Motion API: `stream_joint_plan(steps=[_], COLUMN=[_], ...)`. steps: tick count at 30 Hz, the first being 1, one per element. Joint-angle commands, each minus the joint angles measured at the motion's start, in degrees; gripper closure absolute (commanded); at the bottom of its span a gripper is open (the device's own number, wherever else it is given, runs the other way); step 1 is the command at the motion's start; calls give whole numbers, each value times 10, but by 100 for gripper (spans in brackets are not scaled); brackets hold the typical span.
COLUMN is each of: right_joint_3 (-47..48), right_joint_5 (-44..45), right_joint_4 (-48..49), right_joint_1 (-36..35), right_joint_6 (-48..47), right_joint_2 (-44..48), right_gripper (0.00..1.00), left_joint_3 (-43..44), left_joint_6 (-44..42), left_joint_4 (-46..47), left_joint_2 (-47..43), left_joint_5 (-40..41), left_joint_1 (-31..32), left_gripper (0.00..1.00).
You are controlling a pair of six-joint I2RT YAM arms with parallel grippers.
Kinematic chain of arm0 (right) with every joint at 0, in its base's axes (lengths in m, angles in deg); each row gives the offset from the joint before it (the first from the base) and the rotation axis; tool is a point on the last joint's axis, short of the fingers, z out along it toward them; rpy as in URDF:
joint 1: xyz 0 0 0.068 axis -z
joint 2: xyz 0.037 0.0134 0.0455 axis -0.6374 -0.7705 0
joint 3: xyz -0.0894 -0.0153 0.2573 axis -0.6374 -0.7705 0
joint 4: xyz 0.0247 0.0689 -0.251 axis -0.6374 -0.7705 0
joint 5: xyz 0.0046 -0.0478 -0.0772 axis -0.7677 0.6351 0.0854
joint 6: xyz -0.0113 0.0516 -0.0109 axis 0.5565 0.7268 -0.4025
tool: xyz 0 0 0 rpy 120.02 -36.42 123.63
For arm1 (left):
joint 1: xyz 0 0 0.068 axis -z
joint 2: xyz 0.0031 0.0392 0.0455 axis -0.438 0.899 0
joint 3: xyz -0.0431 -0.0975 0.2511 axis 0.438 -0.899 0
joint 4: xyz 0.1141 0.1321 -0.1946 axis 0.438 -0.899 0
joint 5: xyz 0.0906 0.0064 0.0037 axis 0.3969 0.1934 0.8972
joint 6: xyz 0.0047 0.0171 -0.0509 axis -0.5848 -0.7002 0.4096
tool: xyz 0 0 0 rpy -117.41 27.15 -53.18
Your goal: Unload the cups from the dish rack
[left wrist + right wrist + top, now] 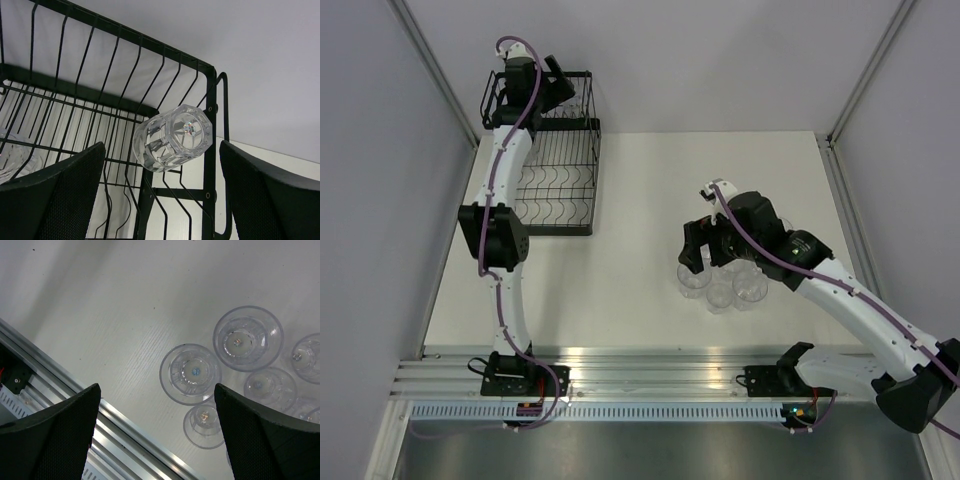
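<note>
While my left gripper [161, 150] hangs wide open and empty at the far end of the dish rack [560, 228], one clear cup [172, 137] lies on its side on the rack's upper wires, framed between the jaws but touching neither. My right gripper [156, 390] is spread just as wide, holding nothing, above the unloaded cups [722, 285] clustered upright on the table [610, 290], well right of the rack.
</note>
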Motion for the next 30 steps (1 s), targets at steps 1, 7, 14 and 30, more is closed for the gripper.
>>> stream_joint_plan(steps=[1,7,14,30], right_joint_3=[-1,-3,8,20], right_joint_5=[6,4,4,3], right_joint_4=[2,4,-4,-8], right_joint_1=[-2,-2,-2,-2], right_joint_6=[6,6,0,-4], right_joint_2=[-7,-17,-32,-94], right_gripper=[2,2,2,2], left_joint_3=[25,11,7,-66], left_joint_6=[-25,-116,-210,-334], left_joint_4=[9,9,9,152], left_joint_2=[17,14,30,29], left_joint_5=[-50,-26,-17,-98], left_joint_1=[4,4,15,26], left_gripper=[3,4,4,6])
